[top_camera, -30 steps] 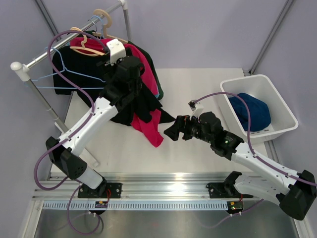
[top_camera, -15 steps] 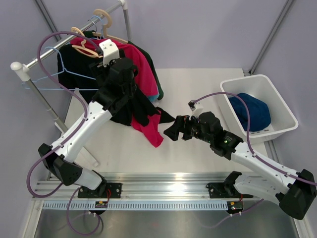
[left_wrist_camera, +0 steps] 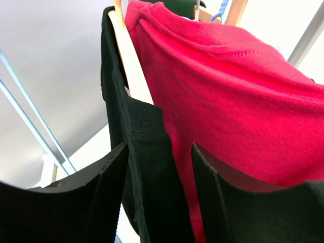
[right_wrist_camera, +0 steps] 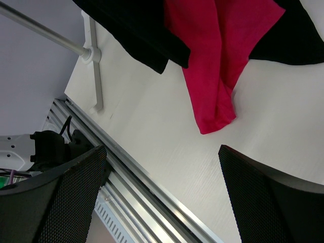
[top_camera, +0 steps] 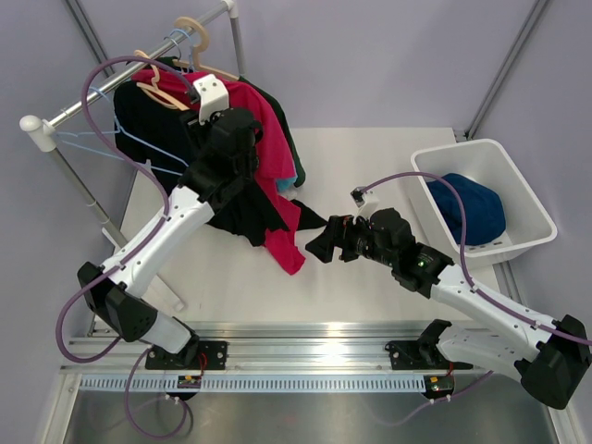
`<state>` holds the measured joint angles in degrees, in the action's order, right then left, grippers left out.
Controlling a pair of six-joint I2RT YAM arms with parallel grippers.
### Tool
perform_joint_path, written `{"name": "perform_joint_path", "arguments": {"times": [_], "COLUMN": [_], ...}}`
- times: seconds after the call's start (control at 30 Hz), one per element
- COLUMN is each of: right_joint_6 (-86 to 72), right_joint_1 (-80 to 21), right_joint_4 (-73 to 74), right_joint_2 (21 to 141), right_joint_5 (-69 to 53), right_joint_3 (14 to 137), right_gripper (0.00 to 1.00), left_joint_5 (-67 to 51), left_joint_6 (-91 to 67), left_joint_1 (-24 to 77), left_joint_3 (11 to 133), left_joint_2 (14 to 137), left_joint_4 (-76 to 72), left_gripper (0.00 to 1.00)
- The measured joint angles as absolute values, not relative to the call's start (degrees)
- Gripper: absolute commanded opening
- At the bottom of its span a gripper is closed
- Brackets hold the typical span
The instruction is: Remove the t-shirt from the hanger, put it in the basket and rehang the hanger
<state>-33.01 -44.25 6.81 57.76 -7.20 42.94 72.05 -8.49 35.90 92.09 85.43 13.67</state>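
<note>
A black t-shirt (top_camera: 236, 208) hangs on a wooden hanger (top_camera: 162, 91) on the rack, with a red t-shirt (top_camera: 268, 120) right behind it. My left gripper (top_camera: 217, 120) is up at the black shirt's shoulder. In the left wrist view its jaws (left_wrist_camera: 158, 147) stand partly open astride the black shirt's (left_wrist_camera: 149, 167) collar edge, just below the hanger arm (left_wrist_camera: 134, 71), with the red shirt (left_wrist_camera: 243, 101) to the right. My right gripper (top_camera: 314, 245) hovers open and empty over the table (right_wrist_camera: 162, 149), near the red hem (right_wrist_camera: 212, 76).
The rack rod (top_camera: 111, 88) also carries blue wire hangers (top_camera: 102, 143) and a wooden hanger (top_camera: 190, 32) holding a dark green garment (top_camera: 285, 106). The rack's pole foot (right_wrist_camera: 93, 76) stands on the table. A white bin (top_camera: 462, 146) holding blue cloth (top_camera: 472, 208) sits at right.
My left gripper shifted slightly left at the black shirt, then came a little back right. The blue hangers shifted. The right arm has not moved.
</note>
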Motion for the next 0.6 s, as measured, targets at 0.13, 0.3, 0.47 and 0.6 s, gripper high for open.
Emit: {"name": "perform_joint_path", "arguments": {"times": [0.13,0.3,0.47,0.6], "right_joint_6": [-33.0,-33.0,-33.0,-33.1], "right_joint_1": [-44.2,-44.2,-44.2,-44.2], "right_joint_4": [6.8,6.8,6.8,6.8], "right_joint_2": [57.8,57.8,57.8,57.8], "right_joint_5": [-7.2,-7.2,-7.2,-7.2], "right_joint_3": [42.9,42.9,42.9,42.9], "right_gripper": [0.99,0.99,1.00,0.99], "left_joint_5": [72.1,72.3,72.6,72.8], "left_joint_6": [-7.7,-7.4,-7.2,-7.0], "left_joint_1": [35.9,35.9,35.9,35.6], "left_joint_3": [92.1,92.1,92.1,92.1], "left_joint_2": [85.7,86.0,86.7,86.8], "left_joint_4": [13.6,13.6,13.6,13.6], "left_gripper": [0.58,0.46,0.26,0.08]}}
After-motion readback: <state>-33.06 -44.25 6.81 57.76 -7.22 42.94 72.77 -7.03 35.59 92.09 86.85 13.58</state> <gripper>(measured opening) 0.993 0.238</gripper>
